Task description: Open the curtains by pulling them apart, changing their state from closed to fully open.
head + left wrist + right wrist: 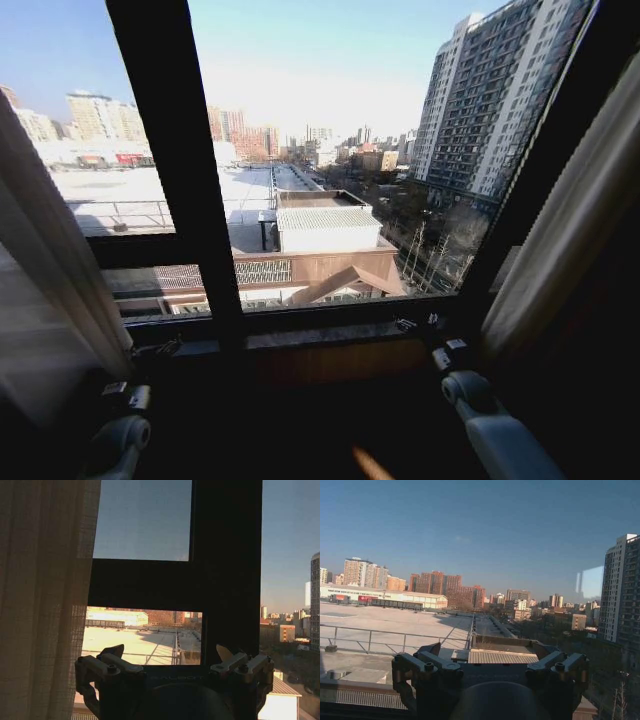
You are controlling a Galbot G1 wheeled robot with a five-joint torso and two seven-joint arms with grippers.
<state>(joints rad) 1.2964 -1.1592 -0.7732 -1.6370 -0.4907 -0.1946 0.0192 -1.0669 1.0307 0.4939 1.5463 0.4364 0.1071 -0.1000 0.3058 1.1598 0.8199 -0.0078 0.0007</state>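
Note:
The curtains hang bunched at both sides of the window. The left curtain is a pale pleated panel at the left edge, and the right curtain is a cream-beige bundle slanting down the right edge. Between them the glass is uncovered. My left gripper sits low by the sill, just right of the left curtain. In the left wrist view this gripper is open and holds nothing. My right gripper is near the sill, left of the right curtain. It is open and faces bare glass.
A thick dark window mullion rises left of centre, with a crossbar at mid height. The stone sill runs along below the glass, close in front of both grippers. Rooftops and tower blocks lie outside.

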